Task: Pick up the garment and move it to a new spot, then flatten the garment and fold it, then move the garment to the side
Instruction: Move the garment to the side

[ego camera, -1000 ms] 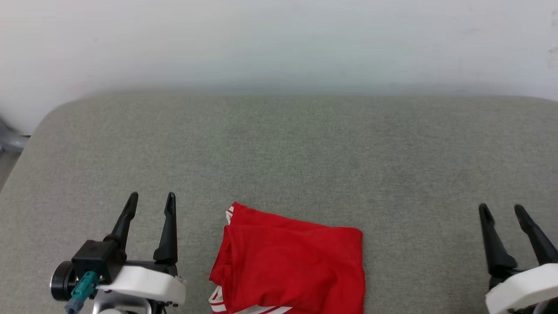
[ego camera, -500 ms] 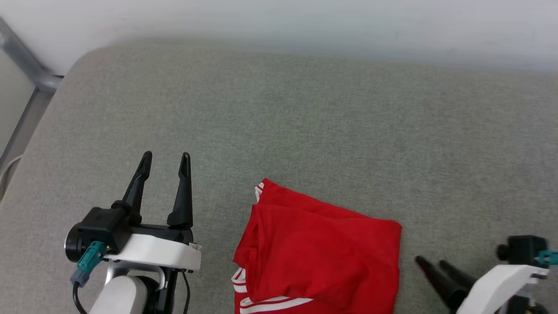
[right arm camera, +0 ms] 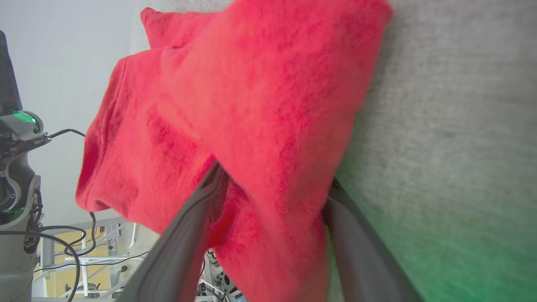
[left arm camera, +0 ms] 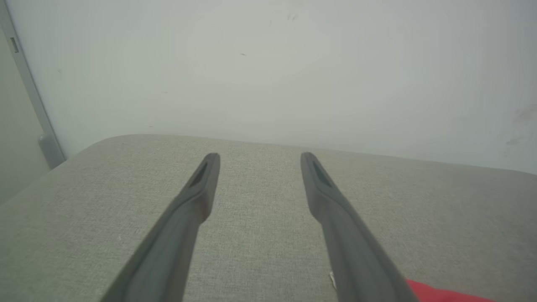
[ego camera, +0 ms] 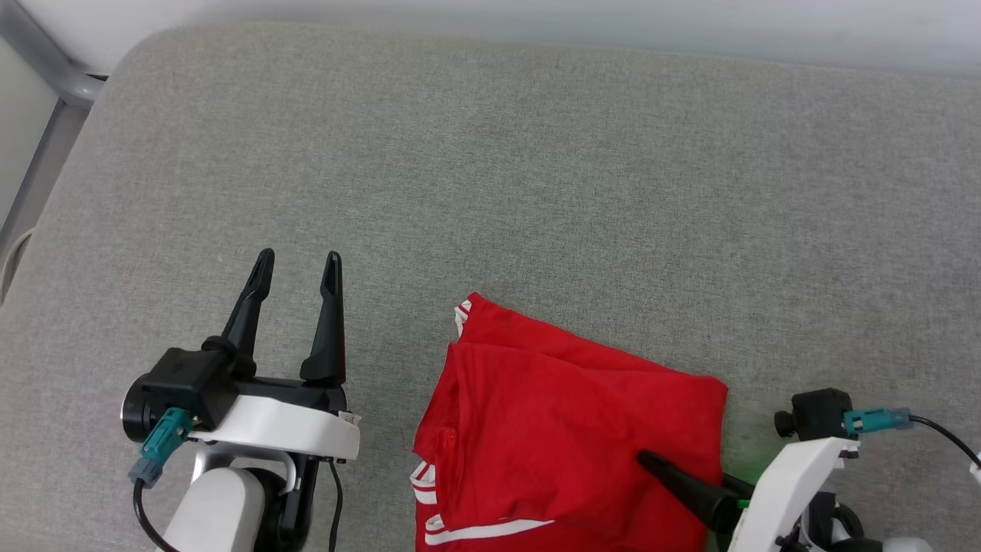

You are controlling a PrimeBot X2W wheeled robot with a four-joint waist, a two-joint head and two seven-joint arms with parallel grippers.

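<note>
The garment (ego camera: 552, 414) is a folded red shirt with white striped trim, lying at the near edge of the grey cushion (ego camera: 536, 153). My right gripper (ego camera: 682, 468) comes in from the right, turned sideways and open. One finger lies on top of the garment's right edge and the other is tucked under it. In the right wrist view the red fabric (right arm camera: 251, 84) fills the gap between the right gripper's (right arm camera: 275, 174) spread fingers. My left gripper (ego camera: 299, 257) hovers open and empty over the cushion to the left of the garment. A sliver of garment (left arm camera: 444, 293) shows beside the left gripper (left arm camera: 260, 157).
The grey cushion stretches wide beyond and to both sides of the garment. A pale wall (left arm camera: 268, 63) backs it. A grey metal post (ego camera: 46, 61) stands past the cushion's far left corner. Cables and equipment (right arm camera: 25, 167) sit off the near edge.
The head camera has tilted down. My right gripper has swung in from the right, turned sideways and slid its fingers around the garment's right edge. The left gripper keeps its pose.
</note>
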